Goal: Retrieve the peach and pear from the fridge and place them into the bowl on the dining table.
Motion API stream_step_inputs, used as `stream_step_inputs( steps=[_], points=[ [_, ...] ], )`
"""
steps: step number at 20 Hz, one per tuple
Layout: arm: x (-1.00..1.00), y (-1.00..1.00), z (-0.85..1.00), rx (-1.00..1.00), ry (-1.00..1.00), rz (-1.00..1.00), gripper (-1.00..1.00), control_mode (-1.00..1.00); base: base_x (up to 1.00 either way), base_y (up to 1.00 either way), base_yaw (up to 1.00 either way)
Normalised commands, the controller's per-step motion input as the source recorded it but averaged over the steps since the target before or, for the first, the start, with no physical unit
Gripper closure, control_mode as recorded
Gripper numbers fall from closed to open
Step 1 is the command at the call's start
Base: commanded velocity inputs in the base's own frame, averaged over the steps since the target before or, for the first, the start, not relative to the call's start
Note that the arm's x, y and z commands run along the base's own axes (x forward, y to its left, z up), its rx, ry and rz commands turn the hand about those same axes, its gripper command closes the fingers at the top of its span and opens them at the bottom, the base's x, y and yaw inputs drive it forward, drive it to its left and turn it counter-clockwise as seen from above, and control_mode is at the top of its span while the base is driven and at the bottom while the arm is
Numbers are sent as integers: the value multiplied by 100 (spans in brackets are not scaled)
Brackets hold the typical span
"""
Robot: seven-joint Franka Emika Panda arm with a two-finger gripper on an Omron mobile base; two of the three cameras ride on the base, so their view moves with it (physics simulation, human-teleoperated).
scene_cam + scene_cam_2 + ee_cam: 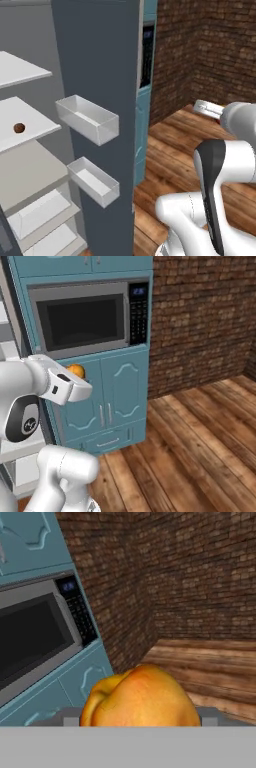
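The pear (142, 699), yellow-orange, sits between the fingers of my gripper (141, 718), which is shut on it. From the right base, the pear (76, 370) peeks out behind the white hand in front of the teal cabinet. The fridge (95, 55) stands open, its slate-grey door swung toward me. On a white shelf inside lies the peach (19, 128), small and dark red, far to the left of the arm. The bowl and the dining table are out of view.
Two clear door bins (87, 119) stick out from the fridge door. A microwave (80, 318) is built into the teal cabinet (120, 391) beside the fridge. A brick wall (200, 321) stands behind, with open wooden floor (200, 441) to the right.
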Motion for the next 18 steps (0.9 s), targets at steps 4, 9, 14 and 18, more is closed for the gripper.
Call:
stream_step_inputs(
  steps=[4,9,14,18],
  points=[
    [0,0,0,0,0,0,100,100,-98,0,-66],
    [0,0,0,0,0,0,100,100,-100,0,-61],
    [0,0,0,0,0,0,100,100,-100,0,-59],
    [0,0,0,0,0,0,100,100,-100,0,-64]
  ],
)
